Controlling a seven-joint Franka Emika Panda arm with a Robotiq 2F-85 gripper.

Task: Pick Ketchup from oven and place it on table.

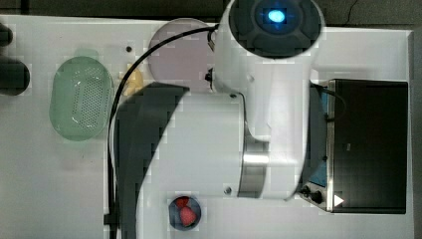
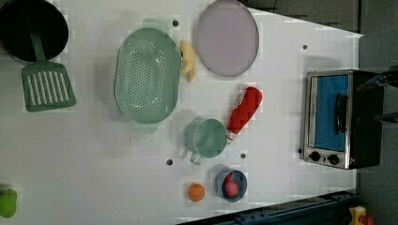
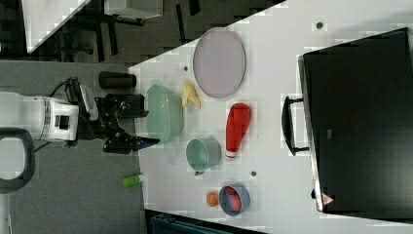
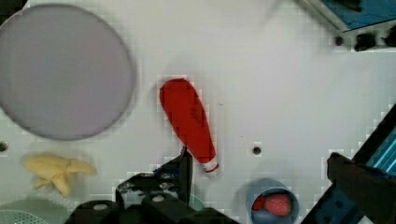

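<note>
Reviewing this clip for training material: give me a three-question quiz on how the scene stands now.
1. True or false: the ketchup lies inside the oven.
2. In the left view, the bottle's cap end is nearest which item: A) mint mug B) lilac plate C) green spatula?
3. Fill in: in the right view the gripper is ____ and holds nothing.

Key
1. False; it lies on its side on the table, and the oven door is shut.
2. A
3. open

ketchup [image 2: 244, 111] on table [image 2: 94, 154], beside cup [image 2: 207, 138]
</note>
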